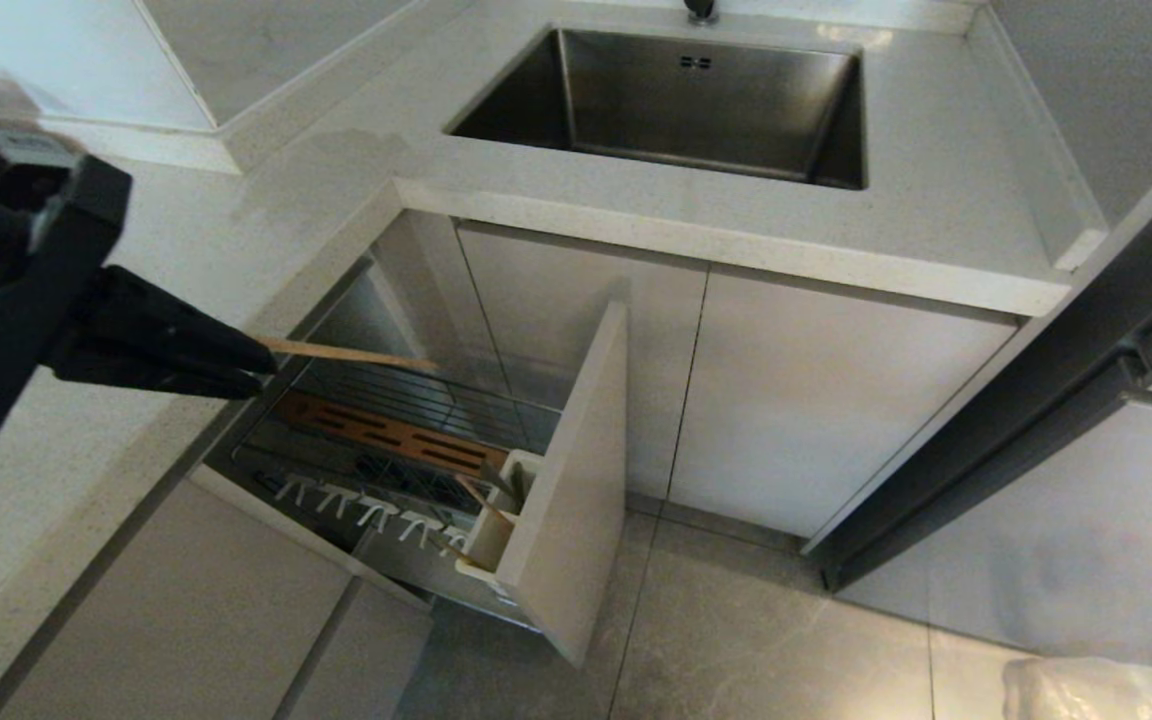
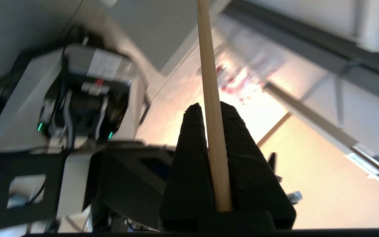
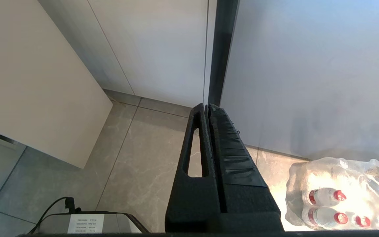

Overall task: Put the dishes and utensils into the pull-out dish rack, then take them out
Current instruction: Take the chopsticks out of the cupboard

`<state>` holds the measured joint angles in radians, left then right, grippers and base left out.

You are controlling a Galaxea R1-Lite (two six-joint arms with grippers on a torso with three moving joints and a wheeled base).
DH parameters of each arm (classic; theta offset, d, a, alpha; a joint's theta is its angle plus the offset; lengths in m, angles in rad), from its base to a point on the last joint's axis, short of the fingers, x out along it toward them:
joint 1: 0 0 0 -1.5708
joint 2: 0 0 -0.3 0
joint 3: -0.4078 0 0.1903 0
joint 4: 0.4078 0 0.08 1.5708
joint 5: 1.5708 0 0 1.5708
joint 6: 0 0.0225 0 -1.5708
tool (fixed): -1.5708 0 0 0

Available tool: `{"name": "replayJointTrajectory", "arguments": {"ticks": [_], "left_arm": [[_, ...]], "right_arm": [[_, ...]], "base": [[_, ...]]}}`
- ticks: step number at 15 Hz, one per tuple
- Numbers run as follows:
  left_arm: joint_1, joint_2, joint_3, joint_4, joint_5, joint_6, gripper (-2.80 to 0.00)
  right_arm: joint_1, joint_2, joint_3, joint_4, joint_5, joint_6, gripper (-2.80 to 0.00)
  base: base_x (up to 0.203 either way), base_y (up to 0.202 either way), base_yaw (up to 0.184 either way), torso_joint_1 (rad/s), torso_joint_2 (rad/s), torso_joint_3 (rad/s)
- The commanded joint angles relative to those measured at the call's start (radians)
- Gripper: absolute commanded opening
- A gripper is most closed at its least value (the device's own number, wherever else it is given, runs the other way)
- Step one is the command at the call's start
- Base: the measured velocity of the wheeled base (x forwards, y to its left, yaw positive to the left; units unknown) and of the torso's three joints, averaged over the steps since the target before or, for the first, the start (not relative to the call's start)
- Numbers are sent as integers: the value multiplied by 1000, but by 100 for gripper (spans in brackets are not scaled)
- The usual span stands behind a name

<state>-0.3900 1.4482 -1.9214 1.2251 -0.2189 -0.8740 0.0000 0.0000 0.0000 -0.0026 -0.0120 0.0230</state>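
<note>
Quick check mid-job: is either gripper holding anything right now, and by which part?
The left gripper holds one wooden chopstick by one end, pinched lengthwise between its fingers, above the pull-out dish rack. The right gripper is shut and holds nothing.

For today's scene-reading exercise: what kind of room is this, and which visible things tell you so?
Most likely a home kitchen: a steel sink set into a pale countertop, white cabinet doors below, and a pull-out dish rack.

The left matte-black tapered pincer (image 2: 209, 110) has ridged plastic fingers (image 2: 189, 154) on a boxy black wrist block (image 1: 16, 260); the right matte-black pincer (image 3: 208, 107) shows one slotted finger.
</note>
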Motion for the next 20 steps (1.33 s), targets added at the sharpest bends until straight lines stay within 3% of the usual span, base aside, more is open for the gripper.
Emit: {"name": "replayJointTrajectory", "arguments": {"ticks": [1,7,12,15,20], "left_arm": [[0,-55,-21,3,10,-4,-280],[24,-137,-25,-105,219,3,-280],[56,-110,-24,-174,478,4,-280],[149,-14,-25,-199,593,14,-280],[362,141,-23,-351,619,74,-280]], "right_arm": [[0,2,0,0,0,0,-280],[0,0,0,0,0,0,-280],[0,2,0,0,0,0,-280],[0,2,0,0,0,0,-280],[0,0,0,0,0,0,-280]], "base": [[0,0,0,0,0,0],[0,0,0,0,0,0],[0,0,0,0,0,0],[0,0,0,0,0,0],[0,0,0,0,0,0]]}}
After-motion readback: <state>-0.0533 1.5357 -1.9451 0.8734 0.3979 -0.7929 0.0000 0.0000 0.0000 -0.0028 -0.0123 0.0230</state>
